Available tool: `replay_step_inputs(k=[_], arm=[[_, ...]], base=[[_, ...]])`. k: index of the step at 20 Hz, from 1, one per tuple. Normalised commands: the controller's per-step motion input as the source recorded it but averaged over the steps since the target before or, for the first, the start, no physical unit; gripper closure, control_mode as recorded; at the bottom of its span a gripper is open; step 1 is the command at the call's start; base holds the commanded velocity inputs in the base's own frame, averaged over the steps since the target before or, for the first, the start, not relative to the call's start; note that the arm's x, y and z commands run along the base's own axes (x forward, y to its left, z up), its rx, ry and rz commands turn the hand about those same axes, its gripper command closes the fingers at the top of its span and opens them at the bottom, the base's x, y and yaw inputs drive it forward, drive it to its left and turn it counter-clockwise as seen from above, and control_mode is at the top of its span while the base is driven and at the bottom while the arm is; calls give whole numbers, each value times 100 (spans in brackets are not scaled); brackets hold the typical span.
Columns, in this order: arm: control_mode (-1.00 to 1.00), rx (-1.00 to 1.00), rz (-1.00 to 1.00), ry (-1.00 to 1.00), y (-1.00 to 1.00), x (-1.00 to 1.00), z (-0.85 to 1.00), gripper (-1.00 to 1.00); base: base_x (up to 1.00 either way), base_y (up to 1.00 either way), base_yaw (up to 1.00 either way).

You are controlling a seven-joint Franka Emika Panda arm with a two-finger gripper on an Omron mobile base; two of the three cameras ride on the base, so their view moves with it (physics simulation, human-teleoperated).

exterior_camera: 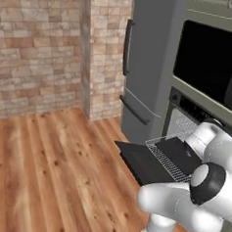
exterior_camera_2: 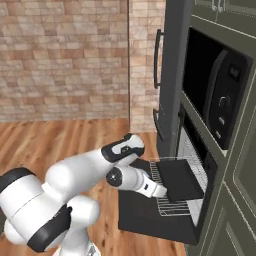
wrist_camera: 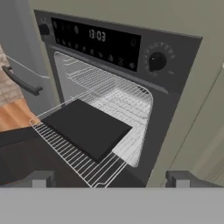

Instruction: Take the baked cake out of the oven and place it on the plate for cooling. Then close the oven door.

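Oven door [wrist_camera: 17,153] lies dropped open at left, wire rack [wrist_camera: 94,144] pulled out over it from the oven [wrist_camera: 109,48]. A flat dark slab [wrist_camera: 87,129], likely the cake's tray, sits on the rack: looks stiff, thin, light, best pinched at its near edge. Gripper [wrist_camera: 111,178] hangs released, jaws wide, just short of that slab, not touching.

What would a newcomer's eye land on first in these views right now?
The oven gapes, its oven door dropped flat and the wire rack pulled out over it. On the rack lies a flat dark tray, straight ahead of the open gripper. Above sits the black microwave, with the grey fridge at the left.
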Motion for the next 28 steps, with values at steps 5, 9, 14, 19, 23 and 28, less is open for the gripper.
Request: replay_step_inputs(k=[5, 9, 14, 19, 23, 28], arm=[[100, 0, 0, 0, 0, 0, 0, -100], [100, 0, 0, 0, 0, 0, 0, -100], [100, 0, 0, 0, 0, 0, 0, -100], [100, 0, 0, 0, 0, 0, 0, -100], [100, 0, 0, 0, 0, 0, 0, -100], [100, 0, 0, 0, 0, 0, 0, -100]], base=[[24, 0, 0], [56, 1, 0], [41, -1, 0], [5, -2, 0], [0, 0, 0], [0, 0, 0]])
